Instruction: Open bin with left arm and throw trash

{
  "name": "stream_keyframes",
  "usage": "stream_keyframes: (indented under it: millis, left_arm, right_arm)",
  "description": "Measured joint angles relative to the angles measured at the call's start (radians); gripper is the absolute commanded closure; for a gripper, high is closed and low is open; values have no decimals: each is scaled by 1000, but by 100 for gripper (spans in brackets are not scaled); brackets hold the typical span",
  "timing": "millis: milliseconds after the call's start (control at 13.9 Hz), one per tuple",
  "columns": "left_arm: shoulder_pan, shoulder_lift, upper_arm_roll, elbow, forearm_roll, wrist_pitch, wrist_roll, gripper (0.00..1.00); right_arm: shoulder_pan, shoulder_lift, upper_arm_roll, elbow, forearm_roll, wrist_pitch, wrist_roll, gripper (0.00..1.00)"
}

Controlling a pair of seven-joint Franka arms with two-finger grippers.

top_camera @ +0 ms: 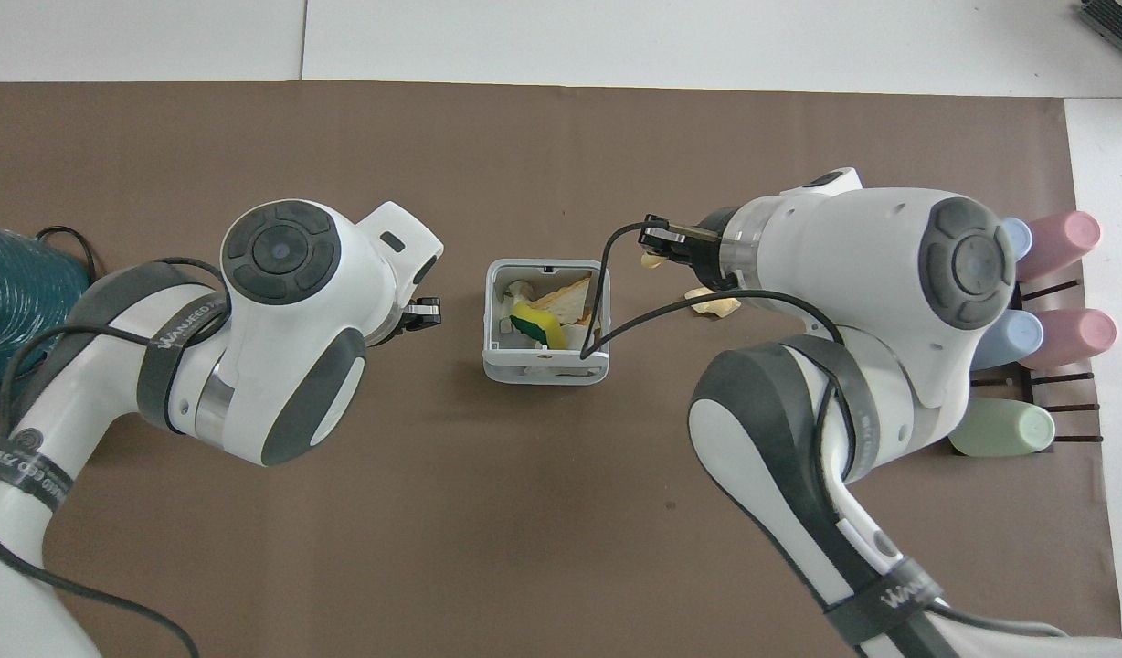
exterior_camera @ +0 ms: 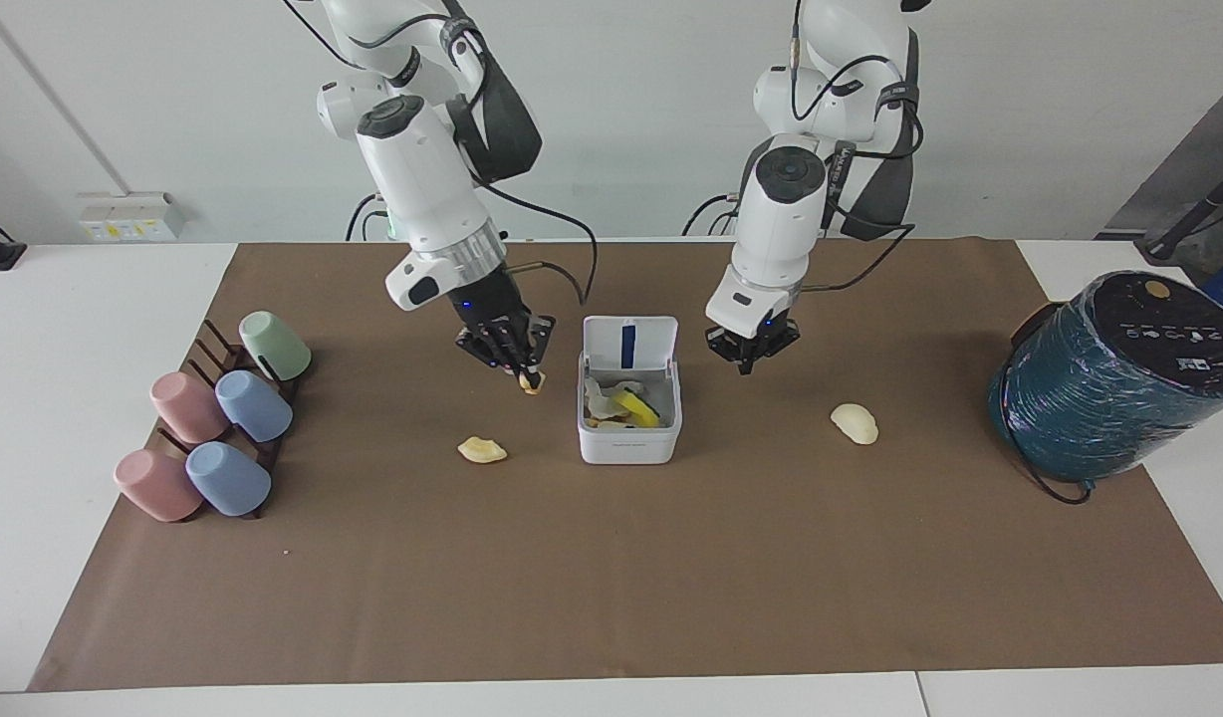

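Observation:
The white bin (exterior_camera: 628, 444) stands mid-mat with its lid (exterior_camera: 628, 344) upright, blue strip showing; paper and yellow waste lie inside. It also shows in the overhead view (top_camera: 545, 373). My left gripper (exterior_camera: 749, 362) is shut and empty, raised over the mat beside the bin toward the left arm's end (top_camera: 424, 312). My right gripper (exterior_camera: 522, 374) is shut on a trash scrap (exterior_camera: 531, 385), raised over the mat just beside the bin (top_camera: 657, 245). A second scrap (exterior_camera: 482, 450) and a third (exterior_camera: 856, 423) lie on the mat either side of the bin.
A big teal wrapped cylinder (exterior_camera: 1109, 383) stands at the left arm's end of the table. A dark rack of pastel cups (exterior_camera: 213, 428) sits at the right arm's end. The brown mat (exterior_camera: 611, 578) covers the table.

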Motion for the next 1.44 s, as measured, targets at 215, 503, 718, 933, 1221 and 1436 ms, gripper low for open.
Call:
stream_keyframes:
  millis: [215, 503, 718, 933, 1221, 1436]
  left_arm:
    - [92, -17, 1, -96, 0, 175, 35, 10]
    - [217, -11, 2, -161, 0, 315, 92, 10]
    - [273, 41, 2, -180, 0, 384, 97, 11]
    - [300, 60, 1, -217, 0, 406, 97, 12]
    - [309, 56, 2, -280, 0, 427, 96, 84]
    - [312, 43, 1, -307, 0, 435, 97, 100]
  right_arm:
    - [89, 90, 1, 18, 1, 77, 111, 79]
    - [155, 128, 1, 19, 2, 89, 210, 51]
    - [171, 128, 1, 19, 2, 87, 245, 23]
    - [171, 128, 0, 19, 2, 86, 246, 0]
    - [146, 109, -16, 35, -2, 86, 243, 0]
    - [57, 60, -20, 46, -60, 6, 146, 0]
